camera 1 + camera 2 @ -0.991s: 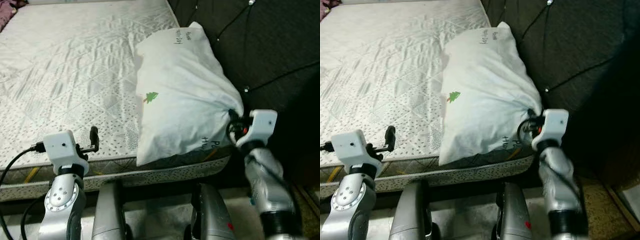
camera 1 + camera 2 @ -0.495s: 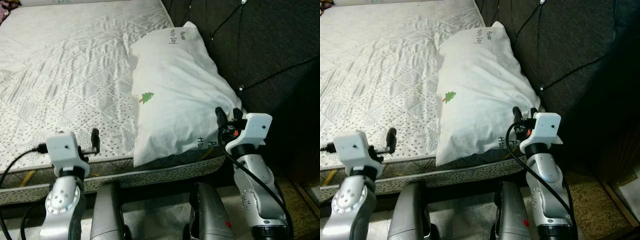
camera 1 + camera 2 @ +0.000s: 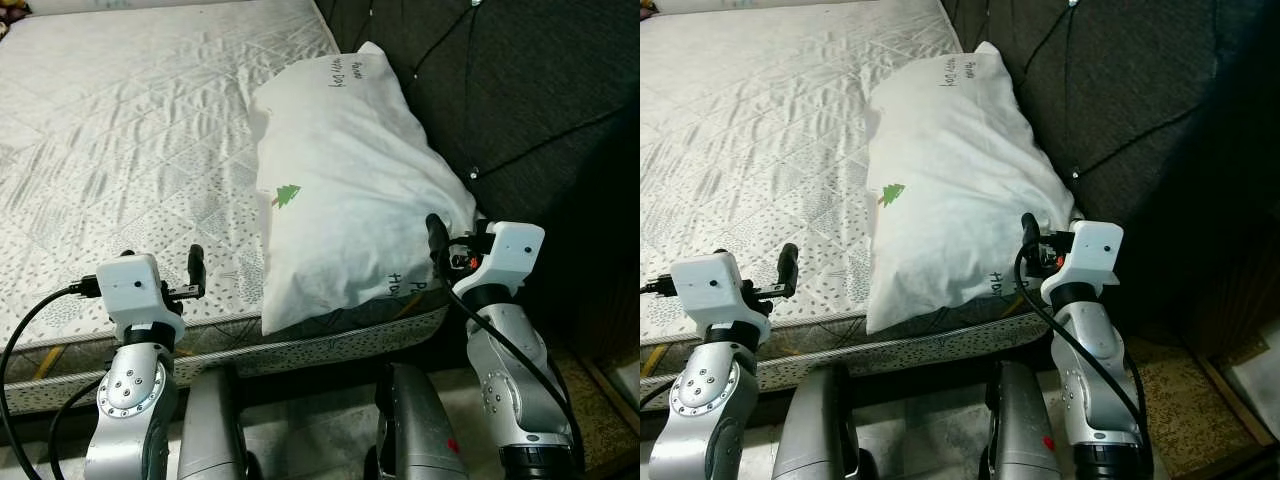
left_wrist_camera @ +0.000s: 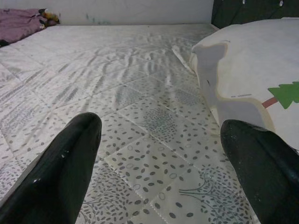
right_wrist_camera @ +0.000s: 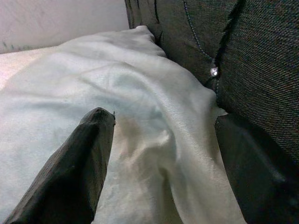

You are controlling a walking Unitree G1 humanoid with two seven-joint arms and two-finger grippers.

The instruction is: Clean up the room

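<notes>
Released since earlier, your right gripper (image 3: 452, 238) gapes wide beside the pillow (image 3: 345, 190), whose long axis parallels the headboard (image 3: 520, 90).

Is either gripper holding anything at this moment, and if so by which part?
Nothing is held. The right gripper is open at the pillow corner by the headboard; the left gripper is open over the mattress.
</notes>
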